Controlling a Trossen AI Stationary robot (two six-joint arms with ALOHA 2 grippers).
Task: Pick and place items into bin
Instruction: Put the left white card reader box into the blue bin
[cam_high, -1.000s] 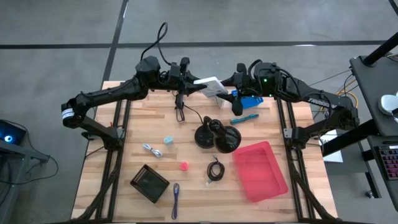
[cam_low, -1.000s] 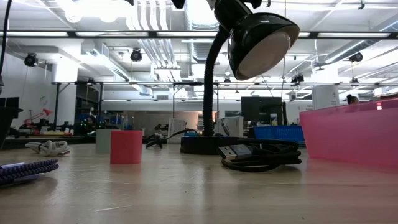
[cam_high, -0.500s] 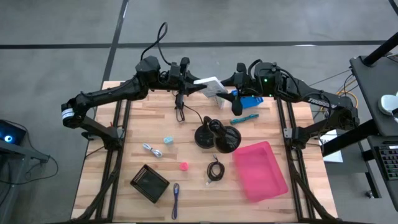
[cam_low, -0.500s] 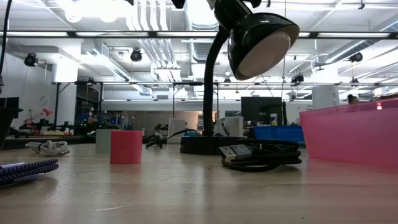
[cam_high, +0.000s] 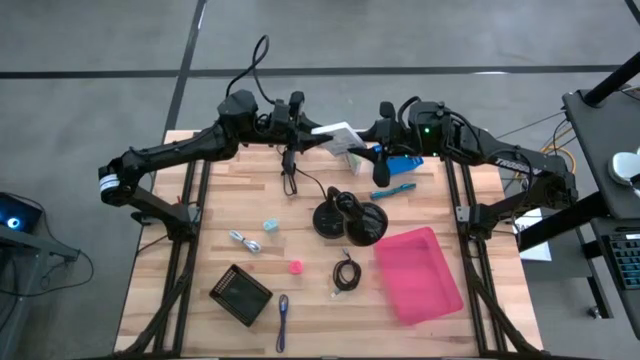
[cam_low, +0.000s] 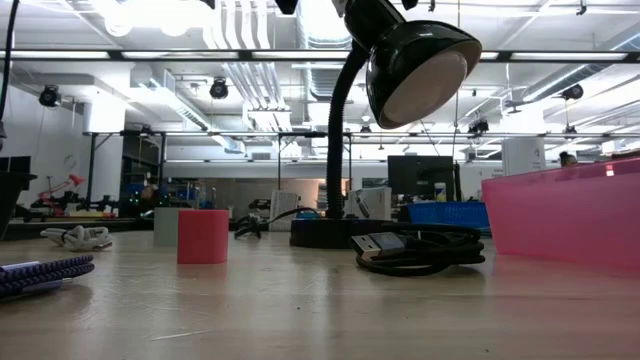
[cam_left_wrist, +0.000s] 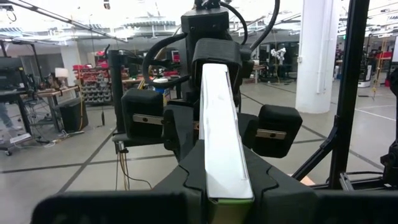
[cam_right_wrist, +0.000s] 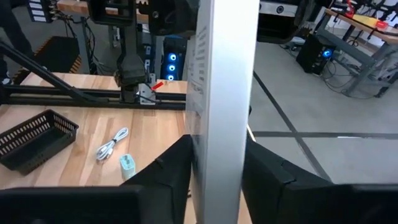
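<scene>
- The left hand (cam_high: 305, 137) is raised above the far edge of the wooden surface (cam_high: 200, 270), clamped on one end of a green-white flat packet (cam_high: 337, 136).
- The right hand (cam_high: 368, 140) meets it from the other side; its fingers (cam_right_wrist: 273, 171) sit on either face of the same packet, seen edge-on as a white slab in the right wrist view, with little or no gap showing, so it appears to grip the packet too.
- The packet hangs in the air between the two hands, well clear of the pink bin (cam_high: 418, 275), which stands near the right front of the surface.
- A teal marker (cam_high: 392, 189) lies below the right arm, just beyond the black desk lamp (cam_high: 350, 220).
- A coiled black cable (cam_high: 346, 272) rests between the lamp and the bin.
- A pink cylinder (cam_high: 295, 267) and a pale-blue cube (cam_high: 270, 227) lie apart near the middle; a silvery metal piece (cam_high: 245, 241) sits beside the blue one.
- A purple braided cable lies at the front edge, next to a black mesh basket (cam_high: 240, 294).
</scene>
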